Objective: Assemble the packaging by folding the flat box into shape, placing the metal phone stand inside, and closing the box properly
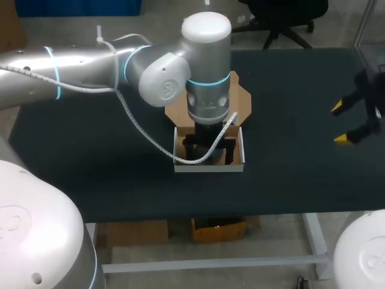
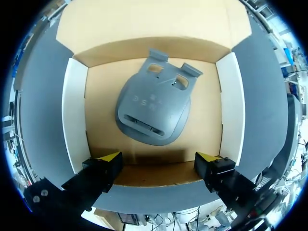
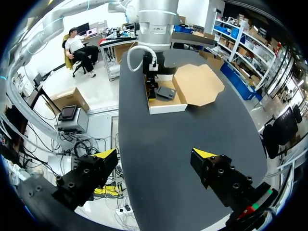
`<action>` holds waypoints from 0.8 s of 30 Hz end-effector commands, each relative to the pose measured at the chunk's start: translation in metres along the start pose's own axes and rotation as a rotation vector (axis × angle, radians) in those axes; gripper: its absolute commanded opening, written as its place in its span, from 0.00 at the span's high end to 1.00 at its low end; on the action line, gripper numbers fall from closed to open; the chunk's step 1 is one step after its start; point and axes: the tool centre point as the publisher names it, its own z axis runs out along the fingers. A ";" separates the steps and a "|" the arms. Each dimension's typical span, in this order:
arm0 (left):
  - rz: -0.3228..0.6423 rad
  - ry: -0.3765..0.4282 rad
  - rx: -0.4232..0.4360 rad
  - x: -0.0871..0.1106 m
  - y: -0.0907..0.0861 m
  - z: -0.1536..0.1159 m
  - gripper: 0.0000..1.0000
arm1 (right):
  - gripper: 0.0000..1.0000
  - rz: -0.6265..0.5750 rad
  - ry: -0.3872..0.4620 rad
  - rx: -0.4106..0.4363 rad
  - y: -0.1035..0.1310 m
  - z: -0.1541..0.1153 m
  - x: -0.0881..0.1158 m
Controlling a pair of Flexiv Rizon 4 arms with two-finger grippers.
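Left gripper (image 2: 158, 161) is spread wide and holds nothing. Its two yellow tips sit at the near wall of the box (image 2: 77, 115), one toward each near corner. I can't tell whether the tips touch the cardboard; they may just hover above it.

Ahead of the fingers, the phone stand (image 2: 153, 113) lies flat on the brown box floor, about centred and clear of all four walls. Its long axis runs from the finger side toward the hinge wall, skewed slightly off square. The rounded, wider end points at the fingers. The narrow end, with two cut-outs and tabs, points at the lid flap (image 2: 154, 19).

In the head view the left gripper (image 1: 209, 147) is down in the box (image 1: 207, 168) and covers most of the stand. The lid flap (image 1: 243, 99) lies open and flat on the table (image 1: 90, 168), on the far side of the box. The left arm's white coiled cable (image 1: 198, 158) droops across the box's front wall.

Right gripper (image 1: 340, 123) is also spread and carries nothing. It hangs near the table's right edge, well apart from the box.

From the right wrist, its gripper (image 3: 155, 155) looks across bare table at the box (image 3: 166, 108), with the stand (image 3: 166, 92) inside and the flap (image 3: 199, 84) open beside it
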 end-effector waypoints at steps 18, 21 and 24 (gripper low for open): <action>0.002 -0.015 -0.006 0.006 0.006 -0.001 0.00 | 0.00 0.042 -0.019 -0.045 0.000 -0.001 0.020; 0.002 -0.017 -0.006 0.007 0.007 -0.001 0.00 | 0.00 0.047 -0.011 -0.045 -0.001 -0.002 0.021; 0.002 -0.018 -0.007 0.007 0.009 -0.002 0.00 | 0.00 0.047 -0.011 -0.045 -0.001 -0.002 0.021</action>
